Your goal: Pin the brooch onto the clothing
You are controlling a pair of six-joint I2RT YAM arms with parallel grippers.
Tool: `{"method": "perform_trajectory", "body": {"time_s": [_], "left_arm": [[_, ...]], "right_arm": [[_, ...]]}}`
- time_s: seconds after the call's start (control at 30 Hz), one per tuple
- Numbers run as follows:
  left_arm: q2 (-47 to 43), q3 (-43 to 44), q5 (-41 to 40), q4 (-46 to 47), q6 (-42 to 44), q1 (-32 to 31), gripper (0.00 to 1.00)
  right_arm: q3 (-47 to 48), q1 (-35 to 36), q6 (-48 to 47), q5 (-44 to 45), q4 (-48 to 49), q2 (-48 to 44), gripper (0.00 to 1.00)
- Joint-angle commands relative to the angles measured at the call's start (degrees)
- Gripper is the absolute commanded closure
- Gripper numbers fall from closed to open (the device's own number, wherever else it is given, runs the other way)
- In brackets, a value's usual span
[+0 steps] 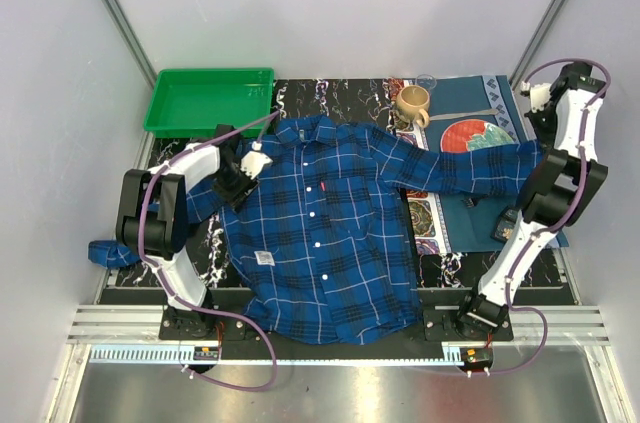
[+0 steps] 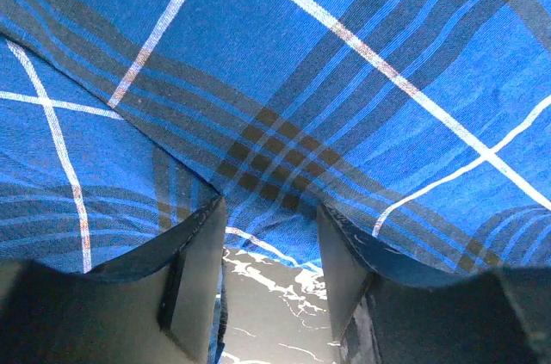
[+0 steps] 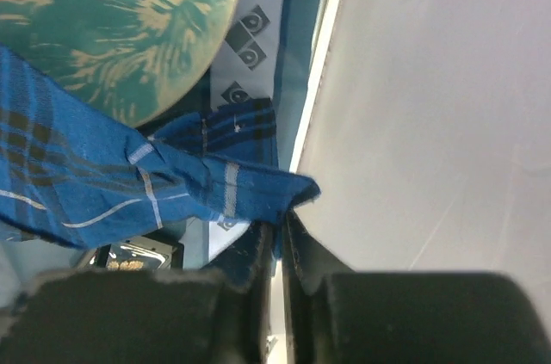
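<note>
From above, the blue plaid long-sleeved shirt [image 1: 320,233] lay spread front-up on the black marbled desk [image 1: 445,268]. One sleeve stretched over the near edge of a round red-and-teal plate [image 1: 475,135] towards the right end effector [image 1: 541,143]. The left end effector [image 1: 245,171] sat at the shirt's shoulder by the collar, not far from a green plastic tray [image 1: 210,98].

At the left wrist, its fingers [image 2: 194,261] stood partly apart over the plaid cloth. Nothing was clamped between them, and bare desk showed in the gap.

At the right wrist, the right end effector was closed tight, pinching the sleeve's cuff [image 3: 232,188] beside the pale wall.

I couldn't pick out the brooch anywhere.
</note>
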Motion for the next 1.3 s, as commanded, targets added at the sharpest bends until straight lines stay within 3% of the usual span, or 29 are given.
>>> {"method": "perform_trajectory", "body": {"time_s": [0.0, 0.03, 0.07, 0.13, 0.23, 0.4, 0.57, 0.7, 0.83, 1.1, 1.27], "left_arm": [[-0.96, 1.41, -0.38, 0.69, 0.55, 1.28, 0.5], [-2.18, 1.59, 3.19, 0.52, 0.63, 1.72, 0.5], [-3.24, 1.76, 6.19, -0.18, 0.9, 2.42, 0.46], [-6.48, 2.55, 13.39, -0.89, 1.25, 4.62, 0.41], [-8.69, 4.92, 17.1, -1.41, 1.07, 5.86, 0.37], [-8.88, 7.65, 19.66, -1.68, -0.33, 5.95, 0.34], [-5.81, 6.87, 15.28, -1.59, 4.4, 4.89, 0.36], [-2.99, 5.99, 11.76, -1.94, 7.05, 4.45, 0.42], [-0.19, 5.11, 7.38, -0.37, 8.19, 4.19, 0.46], [6.49, 8.17, -0.02, 1.4, 10.56, 3.66, 0.64], [11.68, 13.96, -3.8, 2.45, 9.87, 3.75, 0.67]], "right_arm": [[1.29, -0.58, -0.17, 3.42, 3.57, 2.43, 0.73], [2.96, -0.41, 1.57, 2.55, 2.17, 2.78, 0.6], [5.24, -0.15, 2.63, -1.12, -3.06, 3.31, 0.35], [13.49, 0.73, 5.7, -6.14, -8.97, 4.28, 0.26], [19.93, 2.31, 8.87, -14.93, -15.14, 3.23, 0.22], [15.74, 10.83, 12.3, -25.84, -16.04, -2.03, 0.25], [7.21, 21.37, 19.95, -34.28, -7.45, -5.38, 0.39], [-1.57, 32.61, 24.43, -32.28, 2.14, -5.56, 0.49], [-10.28, 38.24, 29.61, -28.33, 13.65, -4.51, 0.59], [-12.5, 40.28, 31.39, -23.48, 22.02, 4.71, 0.62], [-10.66, 40.28, 30.24, -20.14, 23.69, 8.75, 0.63]]}}
